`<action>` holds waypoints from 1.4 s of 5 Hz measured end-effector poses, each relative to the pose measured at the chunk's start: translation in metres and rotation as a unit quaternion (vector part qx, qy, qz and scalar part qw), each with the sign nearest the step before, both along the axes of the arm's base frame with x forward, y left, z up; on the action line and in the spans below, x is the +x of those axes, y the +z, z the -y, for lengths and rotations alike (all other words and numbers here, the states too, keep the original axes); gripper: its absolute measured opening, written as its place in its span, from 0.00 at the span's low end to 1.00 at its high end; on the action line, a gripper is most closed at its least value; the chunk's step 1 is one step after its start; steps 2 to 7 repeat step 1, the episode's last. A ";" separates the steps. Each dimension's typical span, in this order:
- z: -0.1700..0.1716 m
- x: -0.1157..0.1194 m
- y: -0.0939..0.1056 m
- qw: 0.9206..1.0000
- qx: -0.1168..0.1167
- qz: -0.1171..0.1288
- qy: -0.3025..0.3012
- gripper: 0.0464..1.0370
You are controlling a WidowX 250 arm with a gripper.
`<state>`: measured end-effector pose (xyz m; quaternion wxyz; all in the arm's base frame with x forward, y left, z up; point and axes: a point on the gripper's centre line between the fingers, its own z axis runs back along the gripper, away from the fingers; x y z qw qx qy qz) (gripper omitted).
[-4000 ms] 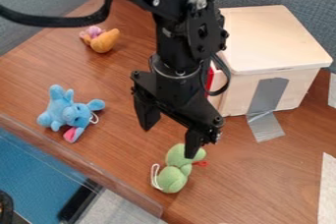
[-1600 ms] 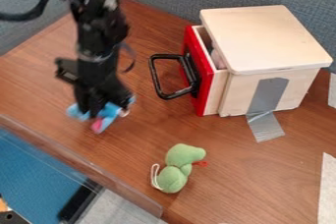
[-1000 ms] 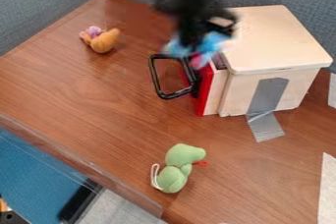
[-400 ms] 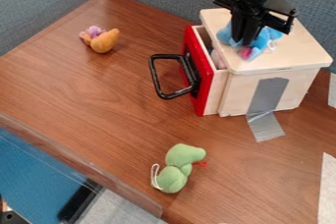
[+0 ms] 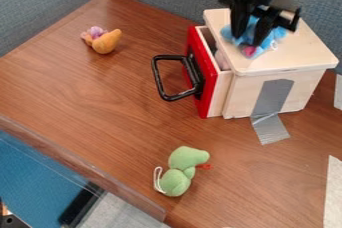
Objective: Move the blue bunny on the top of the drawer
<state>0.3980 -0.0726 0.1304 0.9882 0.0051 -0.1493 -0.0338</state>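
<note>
Over the top of the wooden drawer box (image 5: 294, 54), my gripper (image 5: 248, 41) hangs from the upper right, its two fingers spread apart. The blue bunny (image 5: 274, 36) lies on the box's top, between and behind the fingers, which hide part of it. Its pink part points to the front. The red-fronted drawer (image 5: 209, 79) with a black handle stands partly pulled out, and something pinkish shows inside it.
A green toy (image 5: 177, 177) lies at the lower middle of the table (image 5: 100, 102). An orange and purple toy (image 5: 105, 41) is at the upper left. Grey tape (image 5: 272, 107) holds the box to the table.
The bunny has gone from the table at the left to the box top, carried by my gripper. Since the latest earlier frame, the fingers have opened around it.
</note>
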 end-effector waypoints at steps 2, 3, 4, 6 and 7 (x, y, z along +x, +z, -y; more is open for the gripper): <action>0.006 0.000 0.023 1.000 0.006 0.011 -0.008 0.88; 0.006 0.000 0.023 1.000 0.006 0.011 -0.008 0.88; 0.006 0.000 0.023 1.000 0.006 0.011 -0.008 0.88; 0.006 0.000 0.023 1.000 0.006 0.011 -0.008 0.88; 0.006 0.000 0.023 1.000 0.006 0.011 -0.008 0.88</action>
